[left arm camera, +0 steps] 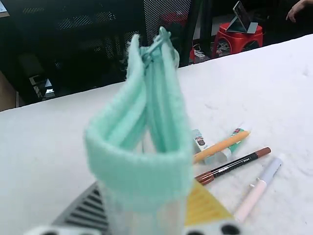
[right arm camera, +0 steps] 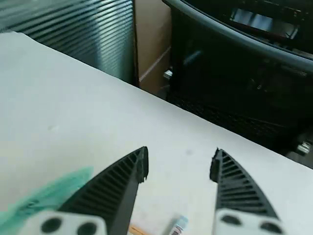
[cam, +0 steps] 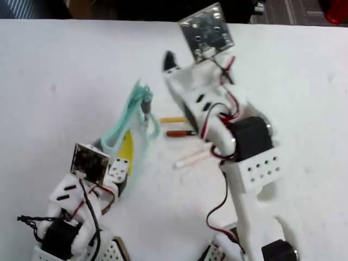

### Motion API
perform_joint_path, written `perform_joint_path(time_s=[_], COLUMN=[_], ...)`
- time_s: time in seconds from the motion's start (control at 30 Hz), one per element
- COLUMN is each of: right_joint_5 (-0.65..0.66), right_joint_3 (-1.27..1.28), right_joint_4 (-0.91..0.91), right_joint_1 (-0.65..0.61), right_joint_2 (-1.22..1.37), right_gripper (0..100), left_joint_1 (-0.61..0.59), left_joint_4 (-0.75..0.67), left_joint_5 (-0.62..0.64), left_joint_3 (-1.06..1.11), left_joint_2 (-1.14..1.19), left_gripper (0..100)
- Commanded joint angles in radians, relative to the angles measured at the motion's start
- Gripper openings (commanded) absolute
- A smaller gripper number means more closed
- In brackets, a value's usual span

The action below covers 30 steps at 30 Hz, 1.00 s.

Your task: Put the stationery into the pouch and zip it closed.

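We are gripping the mint pouch (left arm camera: pixel 146 147) in our left tool (cam: pixel 122 157); our right tool (right arm camera: pixel 178 166) is hanging wide open over the worktop (right arm camera: pixel 58 112).

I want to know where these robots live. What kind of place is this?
Probably a workroom or lab, though I can't be sure. Two robot arms sit at a white table with pens and a green pouch, and a red stool stands on the floor behind.
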Motion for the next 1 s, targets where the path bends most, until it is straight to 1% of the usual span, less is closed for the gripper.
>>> perform_joint_path(time_s=[0.0, 0.1, 0.2, 0.33, 0.43, 0.57, 0.67, 0.83, 0.97], right_joint_5=[0.109, 0.267, 0.399, 0.546, 0.706, 0.845, 0.908, 1.013, 1.026], right_joint_3=[-0.038, -0.038, -0.038, -0.035, 0.028, 0.221, 0.365, 0.522, 0.591], right_joint_4=[0.101, 0.239, 0.369, 0.49, 0.53, 0.47, 0.367, 0.2, 0.071], right_joint_1=[0.108, 0.154, 0.173, 0.171, 0.143, 0.096, 0.097, 0.154, 0.185], right_joint_2=[0.022, 0.117, 0.213, 0.295, 0.305, 0.305, 0.305, 0.311, 0.312], right_gripper=[20.4, 20.4, 20.4, 20.4, 15.5, 10.1, 11.8, 16.1, 16.6], left_joint_1=[-0.01, -0.047, -0.104, -0.15, -0.174, -0.177, -0.177, -0.176, -0.171], left_joint_4=[-0.02, -0.041, -0.084, -0.143, -0.149, -0.149, -0.149, -0.149, -0.147], left_joint_5=[-0.008, -0.006, 0.0, 0.002, 0.002, 0.002, 0.002, 0.002, 0.002], left_joint_3=[-0.054, -0.054, -0.037, -0.005, -0.003, -0.005, -0.003, -0.002, -0.002], left_joint_2=[-0.007, -0.007, -0.007, -0.007, -0.007, -0.007, -0.007, -0.007, -0.007], left_gripper=[2, 2, 2, 2, 2, 2, 2, 2, 2])
